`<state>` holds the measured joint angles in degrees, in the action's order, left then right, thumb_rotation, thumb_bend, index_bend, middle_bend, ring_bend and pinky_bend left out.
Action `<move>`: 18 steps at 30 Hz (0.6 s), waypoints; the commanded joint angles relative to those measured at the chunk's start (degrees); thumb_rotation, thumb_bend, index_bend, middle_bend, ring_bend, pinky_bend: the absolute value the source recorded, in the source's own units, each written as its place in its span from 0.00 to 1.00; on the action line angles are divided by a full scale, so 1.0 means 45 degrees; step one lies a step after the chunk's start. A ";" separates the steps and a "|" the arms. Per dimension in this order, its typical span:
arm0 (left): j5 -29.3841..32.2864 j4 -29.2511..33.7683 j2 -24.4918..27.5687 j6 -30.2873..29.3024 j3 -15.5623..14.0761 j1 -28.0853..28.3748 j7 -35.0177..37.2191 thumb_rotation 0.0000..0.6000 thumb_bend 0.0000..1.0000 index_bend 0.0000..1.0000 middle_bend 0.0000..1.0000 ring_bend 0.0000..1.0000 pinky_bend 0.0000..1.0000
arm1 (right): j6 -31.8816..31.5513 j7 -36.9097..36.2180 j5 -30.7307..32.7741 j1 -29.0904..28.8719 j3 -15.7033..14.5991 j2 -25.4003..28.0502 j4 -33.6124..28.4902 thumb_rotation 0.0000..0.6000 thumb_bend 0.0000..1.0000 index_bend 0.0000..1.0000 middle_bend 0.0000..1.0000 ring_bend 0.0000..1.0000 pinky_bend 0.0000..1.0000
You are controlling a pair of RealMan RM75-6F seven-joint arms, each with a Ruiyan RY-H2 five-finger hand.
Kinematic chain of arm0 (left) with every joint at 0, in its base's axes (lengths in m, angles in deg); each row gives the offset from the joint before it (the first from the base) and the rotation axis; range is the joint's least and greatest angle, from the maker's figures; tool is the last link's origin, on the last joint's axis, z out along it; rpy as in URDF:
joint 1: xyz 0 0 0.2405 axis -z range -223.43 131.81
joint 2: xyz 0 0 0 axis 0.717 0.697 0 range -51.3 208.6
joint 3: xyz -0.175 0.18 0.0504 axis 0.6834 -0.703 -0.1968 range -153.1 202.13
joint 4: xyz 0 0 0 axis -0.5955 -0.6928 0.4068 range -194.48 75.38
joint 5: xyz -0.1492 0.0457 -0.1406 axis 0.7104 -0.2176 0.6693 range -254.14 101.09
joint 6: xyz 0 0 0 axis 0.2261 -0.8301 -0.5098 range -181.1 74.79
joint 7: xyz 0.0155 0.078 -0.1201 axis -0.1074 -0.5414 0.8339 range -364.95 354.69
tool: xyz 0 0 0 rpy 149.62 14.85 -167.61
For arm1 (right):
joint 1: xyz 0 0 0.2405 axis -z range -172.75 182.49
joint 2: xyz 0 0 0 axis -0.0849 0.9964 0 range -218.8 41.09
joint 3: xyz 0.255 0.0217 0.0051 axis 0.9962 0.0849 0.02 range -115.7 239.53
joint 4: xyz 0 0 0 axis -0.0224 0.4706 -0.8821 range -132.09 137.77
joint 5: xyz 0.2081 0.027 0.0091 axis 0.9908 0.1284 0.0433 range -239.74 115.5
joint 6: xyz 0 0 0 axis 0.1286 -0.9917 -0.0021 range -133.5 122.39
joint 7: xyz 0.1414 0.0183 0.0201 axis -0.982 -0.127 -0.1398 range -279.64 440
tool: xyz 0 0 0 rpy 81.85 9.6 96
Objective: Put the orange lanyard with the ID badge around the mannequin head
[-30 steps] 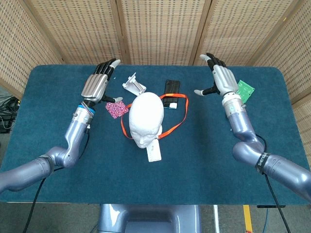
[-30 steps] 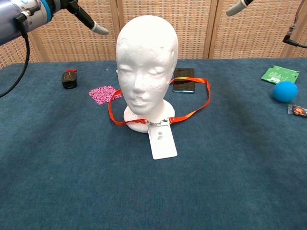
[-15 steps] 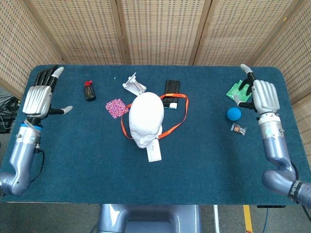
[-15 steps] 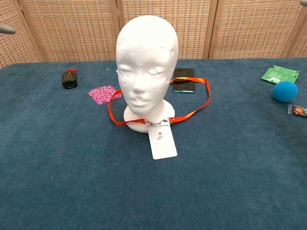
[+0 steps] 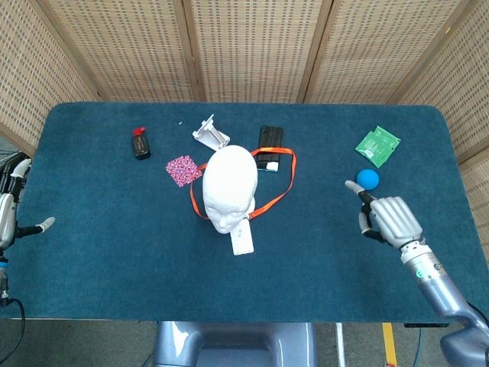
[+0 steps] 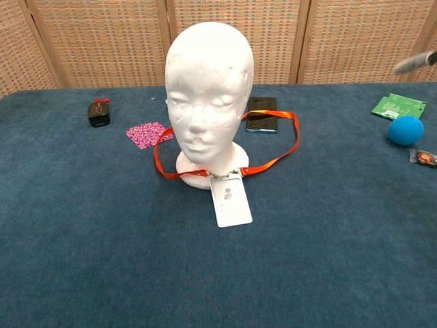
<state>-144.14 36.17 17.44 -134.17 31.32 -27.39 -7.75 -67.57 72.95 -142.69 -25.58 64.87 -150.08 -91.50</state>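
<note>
We judge the job essentially done: the orange lanyard (image 6: 276,158) loops around the base of the mannequin head (image 6: 208,96) and lies on the cloth, with the ID badge (image 6: 231,199) flat on the table just in front of the neck. Nothing seems left for us but to leave it alone.

Our right hand (image 5: 388,220) hangs over the near right of the table, holding nothing, one finger stretched out and the rest loosely bent with gaps between them; the lanyard lies well off to the left of those fingers. Our left hand (image 5: 9,210) shows only at the picture's edge, a fingertip or two spread and empty, though we see too little of it to be sure how the others lie. The lanyard is well apart to its right.

The head is matte white foam, smooth and rounded. The lanyard is a flat woven ribbon, limp. The badge is a stiff white card, rectangular. The table (image 6: 102,260) wears a deep blue, short-napped fabric. A blue ball (image 5: 368,179), round and dull, sits just beyond the right hand's outstretched finger.
</note>
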 commanded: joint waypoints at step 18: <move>-0.0601 -0.0179 -0.0090 0.0610 0.0106 -0.0251 -0.0046 1.00 0.00 0.00 0.00 0.00 0.00 | 0.4336 0.3027 0.0409 -0.2554 0.0192 -0.3479 0.0229 1.00 0.87 0.06 0.80 0.89 0.99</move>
<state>-146.81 35.42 17.09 -131.47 31.73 -28.52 -7.93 -50.05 84.37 -143.00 -35.39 64.80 -163.75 -91.55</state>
